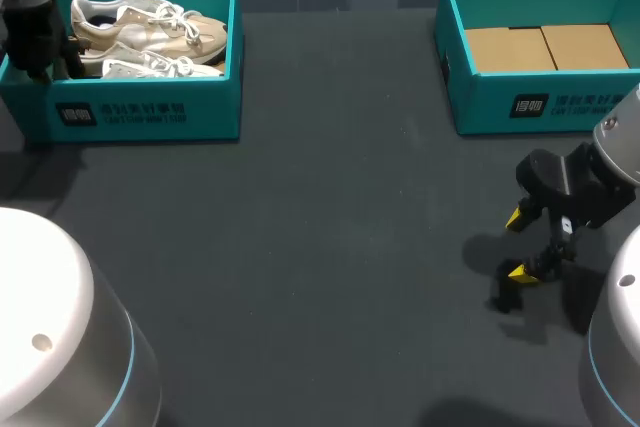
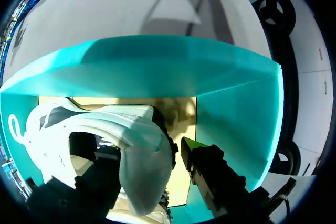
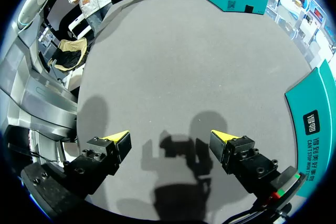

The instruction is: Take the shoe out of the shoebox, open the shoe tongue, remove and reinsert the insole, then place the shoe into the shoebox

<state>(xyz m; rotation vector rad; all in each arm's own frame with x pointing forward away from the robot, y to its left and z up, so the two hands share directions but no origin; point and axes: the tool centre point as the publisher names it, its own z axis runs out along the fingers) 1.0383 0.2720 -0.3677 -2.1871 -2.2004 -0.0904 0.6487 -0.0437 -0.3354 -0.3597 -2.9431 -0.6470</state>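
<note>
Shoe (image 2: 131, 129) in teal shoebox (image 2: 157, 72), left hand (image 2: 144, 150) at heel, right hand (image 3: 169, 137) spread

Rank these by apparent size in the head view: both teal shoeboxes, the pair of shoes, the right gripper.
1. Left shoebox and right shoebox: they look alike, and the right one runs off the view's edge, so I won't rank them.
2. Pair of shoes.
3. Right gripper, smallest, though nearer the camera.

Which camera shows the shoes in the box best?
The head view: both shoes lie side by side in the left shoebox, seen almost whole from above. The left wrist view shows one shoe close up and only part of the other. The right wrist view shows just that shoebox far off, the shoes barely visible.
</note>
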